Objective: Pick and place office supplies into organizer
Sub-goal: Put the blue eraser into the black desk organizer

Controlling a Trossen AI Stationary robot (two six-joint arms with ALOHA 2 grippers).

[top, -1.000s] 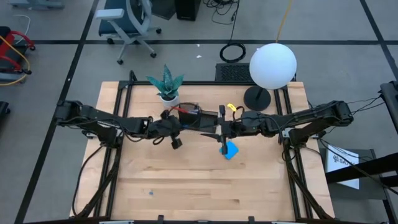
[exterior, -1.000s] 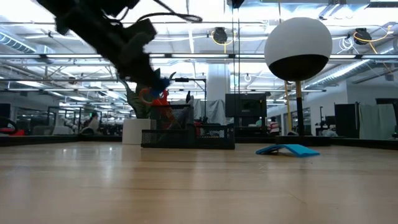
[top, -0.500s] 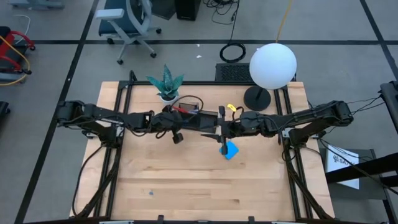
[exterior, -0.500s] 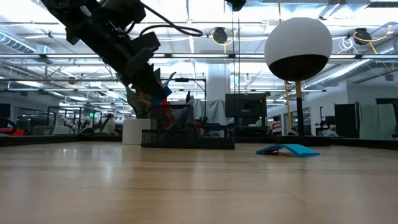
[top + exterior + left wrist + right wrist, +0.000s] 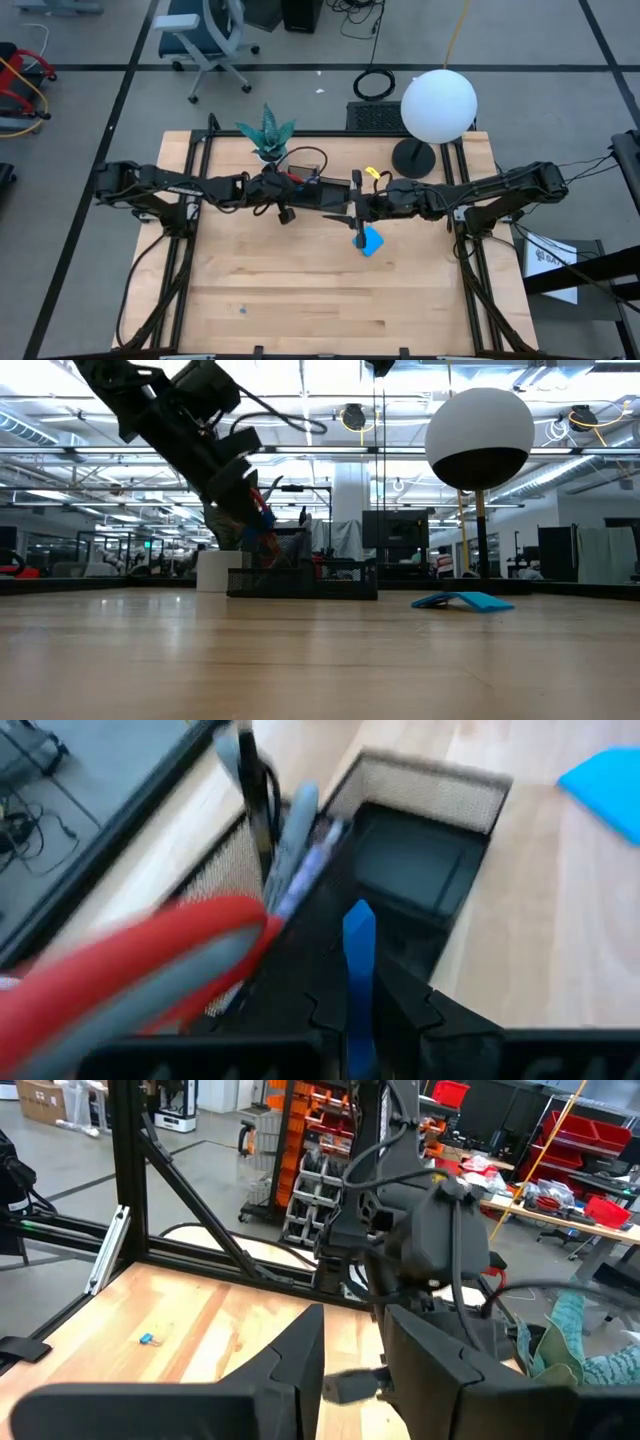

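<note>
Around the far edge of the table [image 5: 250, 290] stand a green potted plant [image 5: 266, 133] near the middle and a lamp [image 5: 436, 108] with a white globe toward the far right corner, its round black base just right of the work. The black organizer [image 5: 318, 190] sits between them, a little in from the far edge, with red-handled scissors [image 5: 150, 965] and a few pens [image 5: 290, 845] standing in its taller back section. The left claw [image 5: 284, 186] hangs over the organizer's left end, close under the plant, pinching a thin blue piece [image 5: 358, 982] between its fingers; in the left wrist view that piece points down at the organizer's open compartments, with the scissors handles just beside it. Compared with half a second ago, the left arm has reached a bit farther toward the plant and the organizer, and in the low view the claw now sits lower against the scissors. The right claw [image 5: 354, 212] waits at the organizer's right end, its fingers spread slightly with nothing between them, unmoved. A blue notepad [image 5: 371, 241] lies bent on the table just in front of it, and a tiny blue block [image 5: 147, 1339] rests well apart near the front left of the table.
</note>
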